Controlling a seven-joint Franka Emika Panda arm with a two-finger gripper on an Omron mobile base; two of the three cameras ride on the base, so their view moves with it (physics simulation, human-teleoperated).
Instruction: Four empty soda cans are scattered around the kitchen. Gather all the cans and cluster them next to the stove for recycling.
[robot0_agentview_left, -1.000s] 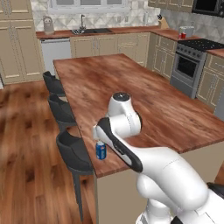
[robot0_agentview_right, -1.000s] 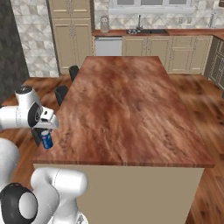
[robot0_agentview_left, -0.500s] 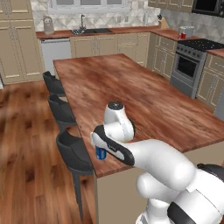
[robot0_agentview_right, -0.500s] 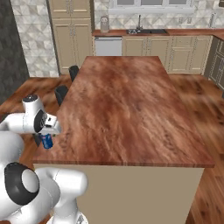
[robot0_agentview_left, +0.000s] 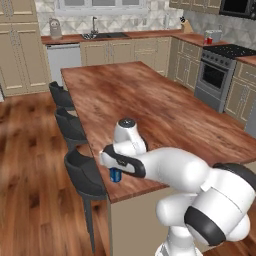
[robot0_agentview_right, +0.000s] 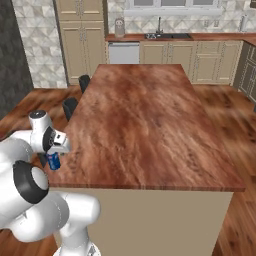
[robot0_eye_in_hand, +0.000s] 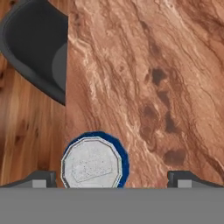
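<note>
Blue soda can (robot0_eye_in_hand: 94, 162) under open hand (robot0_eye_in_hand: 111, 179)

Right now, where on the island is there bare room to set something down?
Nearly the whole wooden island top is bare, from the far end toward the sink to the near edge. Crowded only at the near stool-side corner: the blue can stands under the open end effector.

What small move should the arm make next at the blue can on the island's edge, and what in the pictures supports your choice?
Probably shift sideways to centre on the blue can, then lower. In the hand view the open gripper looks down on the can's silvery top, which sits nearer one fingertip than the other, close to the island counter edge.
</note>
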